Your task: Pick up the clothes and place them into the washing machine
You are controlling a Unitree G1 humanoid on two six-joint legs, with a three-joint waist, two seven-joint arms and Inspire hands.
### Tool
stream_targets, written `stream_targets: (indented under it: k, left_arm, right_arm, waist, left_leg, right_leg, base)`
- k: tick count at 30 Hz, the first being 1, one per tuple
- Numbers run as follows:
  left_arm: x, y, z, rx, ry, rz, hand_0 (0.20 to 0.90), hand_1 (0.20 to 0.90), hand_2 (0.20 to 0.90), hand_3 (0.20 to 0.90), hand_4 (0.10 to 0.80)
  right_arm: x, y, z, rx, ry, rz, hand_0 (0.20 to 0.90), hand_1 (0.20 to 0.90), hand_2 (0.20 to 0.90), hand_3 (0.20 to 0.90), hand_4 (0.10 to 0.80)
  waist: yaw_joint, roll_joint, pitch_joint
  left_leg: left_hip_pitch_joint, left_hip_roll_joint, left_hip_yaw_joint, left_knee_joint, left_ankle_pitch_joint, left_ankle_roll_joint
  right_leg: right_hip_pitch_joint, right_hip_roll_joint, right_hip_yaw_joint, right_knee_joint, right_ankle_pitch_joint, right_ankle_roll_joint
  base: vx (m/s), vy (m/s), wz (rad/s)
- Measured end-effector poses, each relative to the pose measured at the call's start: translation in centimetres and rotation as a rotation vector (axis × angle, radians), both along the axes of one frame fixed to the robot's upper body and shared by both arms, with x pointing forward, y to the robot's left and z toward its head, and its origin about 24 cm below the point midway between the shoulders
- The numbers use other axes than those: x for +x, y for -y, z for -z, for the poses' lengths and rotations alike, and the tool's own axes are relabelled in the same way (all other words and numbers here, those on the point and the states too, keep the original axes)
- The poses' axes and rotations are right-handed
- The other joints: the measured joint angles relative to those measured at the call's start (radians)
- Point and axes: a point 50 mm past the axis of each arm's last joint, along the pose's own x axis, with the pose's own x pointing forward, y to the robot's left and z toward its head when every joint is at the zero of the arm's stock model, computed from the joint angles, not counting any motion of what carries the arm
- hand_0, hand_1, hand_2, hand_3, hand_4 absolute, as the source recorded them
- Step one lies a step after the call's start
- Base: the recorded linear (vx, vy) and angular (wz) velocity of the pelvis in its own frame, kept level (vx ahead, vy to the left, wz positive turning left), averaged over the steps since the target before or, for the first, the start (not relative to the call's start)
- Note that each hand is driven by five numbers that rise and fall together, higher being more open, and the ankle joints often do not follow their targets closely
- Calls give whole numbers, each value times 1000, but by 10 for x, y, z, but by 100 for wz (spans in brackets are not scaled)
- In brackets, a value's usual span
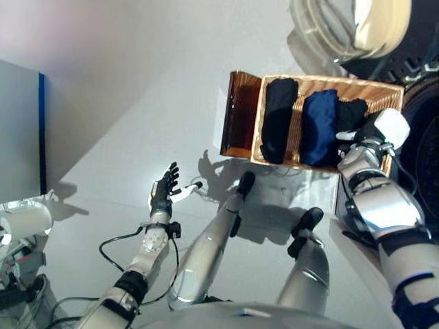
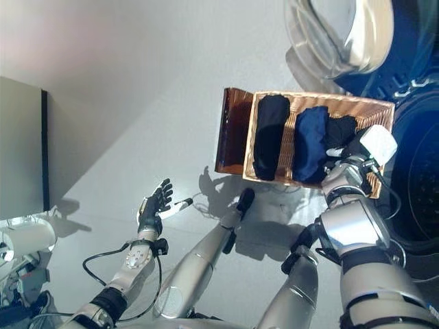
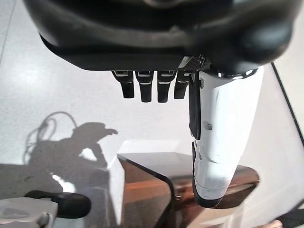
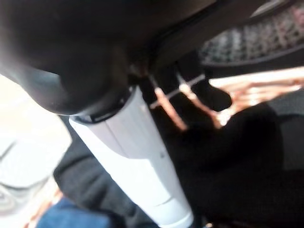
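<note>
1. Right robot hand (image 1: 374, 133) is nearest the work: it sits down in the basket (image 1: 274, 81) at its right end, over the black garment (image 1: 351, 113). The right wrist view shows the white-covered thumb and dark fingers (image 4: 209, 92) over black cloth; I can't tell whether they have pinched any of it yet.
2. The clothes are all in the basket on a brown stand: a black roll (image 1: 278, 116) at the left, a navy roll (image 1: 319, 127) in the middle, and the black garment at the right under the hand.
3. Handling, judged: soft, light and limp, not fragile. The cloth will sag and trail once lifted and could snag on the woven rim. Best hold is a bunched fold at the middle of the piece, fingers and thumb closing on a thick wad, not on a single edge.
4. The basket is woven and tan, with the dark brown stand showing at its left end.
5. The washing machine (image 2: 418, 171) is just right of the basket, drum mouth dark; its clear door (image 2: 339, 34) is swung open beyond the basket.
6. Left robot hand (image 1: 164, 188) hangs well apart over bare floor, fingers spread and straight, holding nothing, idle.
7. Stage, judged: grasping the first garment; nothing is in the machine that I can see.
</note>
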Motion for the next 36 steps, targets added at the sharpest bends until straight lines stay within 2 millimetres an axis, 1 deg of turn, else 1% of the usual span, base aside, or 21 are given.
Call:
stream_targets:
  k: [6, 8, 9, 11, 12, 13, 16, 18, 19, 20, 21, 23, 25, 27, 29, 30, 31, 33, 34, 35, 36]
  left_arm:
    - [-9, -1, 8, -2, -39, 17, 900, 900, 900, 900, 800]
    - [-15, -1, 14, 6, -68, 28, 900, 900, 900, 900, 800]
    - [-17, -2, 16, 7, -79, 27, 900, 900, 900, 900, 800]
    - [-24, -4, 22, 10, -111, 26, 900, 900, 900, 900, 800]
    - [-28, -5, 25, 10, -124, 25, 900, 900, 900, 900, 800]
    - [-32, -6, 27, 11, -137, 24, 900, 900, 900, 900, 800]
    - [-41, -11, 34, 21, -171, 19, 900, 900, 900, 900, 800]
    - [-42, -13, 35, 25, -177, 22, 900, 900, 900, 900, 800]
    - [-43, -15, 36, 22, -186, 13, 900, 900, 900, 900, 800]
    - [-44, -17, 38, 23, -194, 7, 900, 900, 900, 900, 800]
    - [-44, -18, 38, 18, -194, 0, 900, 900, 900, 900, 800]
    - [-46, -20, 41, -4, -211, -33, 900, 900, 900, 900, 800]
    - [-46, -19, 42, -22, -215, -27, 900, 900, 900, 900, 800]
    - [-45, -14, 41, -54, -206, -14, 900, 900, 900, 900, 800]
    - [-45, -9, 41, -74, -210, 1, 900, 900, 900, 900, 800]
    - [-46, -8, 42, -90, -215, -1, 900, 900, 900, 900, 800]
    - [-46, -8, 43, -93, -216, -5, 900, 900, 900, 900, 800]
    - [-47, -10, 44, -92, -223, -13, 900, 900, 900, 900, 800]
    - [-49, -13, 47, -92, -233, -24, 900, 900, 900, 900, 800]
    - [-51, -14, 48, -94, -242, -30, 900, 900, 900, 900, 800]
    - [-51, -14, 49, -95, -248, -33, 900, 900, 900, 900, 800]
  right_arm:
    - [-4, 1, 8, 49, 7, 23, 200, 200, 200, 200, 300]
    - [-7, 2, 12, 89, 23, 47, 200, 200, 200, 200, 300]
    - [-6, 1, 12, 135, 59, 57, 200, 200, 200, 200, 300]
    - [-7, 1, 14, 297, 178, 116, 200, 200, 200, 200, 300]
    - [-8, 2, 16, 354, 225, 148, 200, 200, 200, 200, 300]
    - [-9, 1, 19, 451, 293, 185, 200, 200, 200, 200, 300]
    - [-17, -4, 37, 769, 519, 337, 200, 200, 200, 200, 300]
    - [-20, -8, 46, 875, 595, 391, 200, 200, 200, 200, 300]
    - [-19, -20, 55, 987, 689, 395, 200, 200, 200, 200, 300]
    - [-22, -24, 61, 1049, 756, 391, 200, 200, 200, 200, 300]
    - [-22, -36, 70, 1148, 794, 385, 200, 200, 200, 200, 300]
    - [-29, -62, 89, 1346, 929, 364, 200, 200, 200, 200, 300]
    - [-32, -88, 106, 1502, 963, 386, 200, 200, 200, 200, 300]
    - [-37, -103, 117, 1616, 1011, 447, 200, 200, 200, 200, 300]
    - [-39, -108, 120, 1669, 1074, 487, 200, 200, 200, 200, 300]
    - [-39, -106, 119, 1681, 1113, 491, 200, 200, 200, 200, 300]
    - [-37, -104, 115, 1688, 1154, 481, 200, 200, 200, 200, 300]
    - [-33, -99, 108, 1679, 1203, 464, 200, 200, 200, 200, 300]
    - [-27, -96, 99, 1681, 1244, 453, 200, 200, 200, 200, 300]
    - [-23, -94, 92, 1679, 1268, 437, 200, 200, 200, 200, 300]
    - [-20, -91, 87, 1678, 1285, 423, 200, 200, 200, 200, 300]
  waist:
    - [-30, 0, -4]
    - [-46, -4, -17]
    - [-50, -4, -20]
    - [-60, -13, -33]
    - [-72, -14, -37]
    - [-76, -14, -40]
    - [-93, -21, -56]
    - [-106, -21, -58]
    - [-111, -21, -58]
    - [-117, -21, -58]
    - [-133, -22, -58]
    - [-147, -21, -59]
    - [-163, -18, -60]
    - [-160, -18, -60]
    - [-156, -16, -59]
    - [-158, -6, -58]
    - [-157, -4, -58]
    - [-157, -2, -57]
    - [-155, -1, -54]
    - [-156, 2, -42]
    - [-157, 3, -28]
  left_leg:
    - [79, 3, 16, -24, 4, 6]
    - [103, 5, 28, -38, 4, 13]
    - [110, 6, 30, -43, 2, 9]
    - [121, 11, 52, -61, 4, 12]
    - [128, 13, 58, -71, 5, 13]
    - [137, 13, 60, -78, 10, 18]
    - [155, 16, 77, -92, 10, 19]
    - [158, 17, 83, -96, 10, 19]
    - [160, 19, 90, -101, 10, 19]
    - [163, 20, 95, -105, 12, 22]
    - [164, 22, 105, -105, 11, 24]
    - [169, 25, 117, -103, 5, 29]
    - [169, 27, 123, -103, 3, 30]
    - [167, 30, 129, -102, -3, 23]
    - [159, 31, 139, -89, -8, 26]
    - [145, 31, 141, -67, -16, 28]
    - [117, 32, 146, -30, -31, 35]
    - [80, 34, 153, 21, -46, 38]
    - [41, 37, 169, 95, -76, 46]
    - [25, 47, 177, 138, -109, 43]
    - [22, 48, 179, 172, -126, 42]
  right_leg:
    - [95, 10, 8, -82, 44, 14]
    - [124, 11, 9, -115, 55, 18]
    - [136, 15, 11, -133, 64, 17]
    - [141, 20, 24, -167, 87, 18]
    - [147, 21, 30, -181, 97, 18]
    - [159, 23, 30, -199, 106, 22]
    - [172, 26, 41, -224, 116, 19]
    - [172, 28, 51, -232, 122, 22]
    - [171, 30, 58, -238, 125, 19]
    - [170, 30, 61, -241, 126, 19]
    - [167, 32, 70, -245, 129, 19]
    - [167, 36, 84, -248, 130, 18]
    - [163, 38, 91, -249, 131, 18]
    - [152, 40, 98, -239, 129, 14]
    - [132, 39, 112, -217, 123, 10]
    - [125, 40, 113, -205, 119, 7]
    - [95, 39, 119, -168, 105, 5]
    - [54, 42, 133, -117, 91, 3]
    - [6, 42, 146, -46, 67, -13]
    - [-15, 39, 150, 0, 43, -17]
    - [-22, 41, 165, 28, 31, -8]
  base:
    - [-18, -10, -11]
    - [-31, 11, -13]
    - [12, -11, -15]
    - [21, -10, -28]
    - [25, 5, -24]
    - [12, 6, -16]
    - [-1, 14, -14]
    - [3, 21, -13]
    - [-18, 44, -17]
    - [-25, 46, -18]
    - [-23, 43, -17]
    - [-12, 18, -22]
    - [-19, 22, -16]
    - [-36, 22, -9]
    - [-63, 19, -10]
    - [-50, 5, -7]
    - [-78, -15, -2]
    - [33, -37, -12]
    - [58, -37, -25]
    - [-37, -23, -31]
    - [-21, -13, -24]
